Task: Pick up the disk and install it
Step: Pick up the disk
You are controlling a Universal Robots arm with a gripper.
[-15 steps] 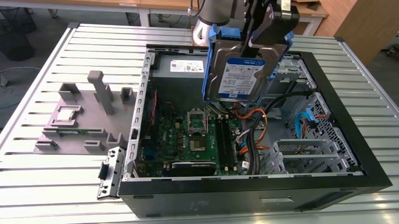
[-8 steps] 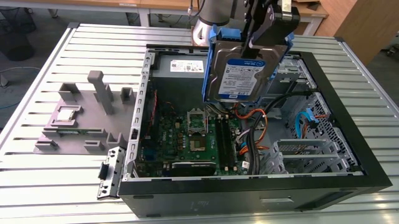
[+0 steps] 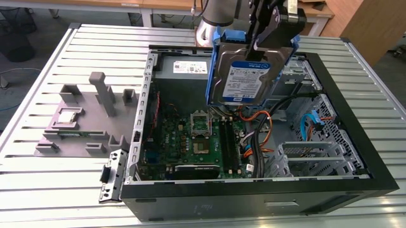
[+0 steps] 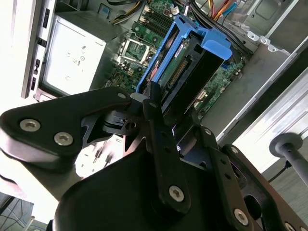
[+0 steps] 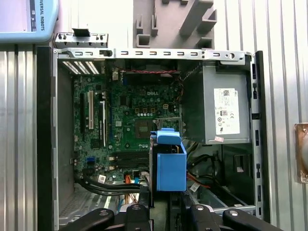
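Note:
The disk [image 3: 244,80] is a silver hard drive with a white and dark blue label in a blue plastic carrier. It hangs upright above the open computer case [image 3: 254,199], over the motherboard [image 3: 197,137]. My gripper [image 3: 265,43] is shut on its upper end. In the second wrist view the black fingers [image 4: 154,113] clamp the carrier's sides, and the disk [image 4: 192,53] points down toward the board. In the first wrist view the blue carrier [image 5: 168,166] sticks out from my gripper [image 5: 166,211], over the case interior beside the power supply [image 5: 221,110].
The grey power-supply box [image 3: 184,69] with a white sticker fills the case's far corner. A metal drive cage [image 3: 314,152] and orange, blue and black cables [image 3: 260,123] sit at the exterior view's right. A grey fixture [image 3: 89,118] stands on the slatted table [image 3: 38,190] left of the case.

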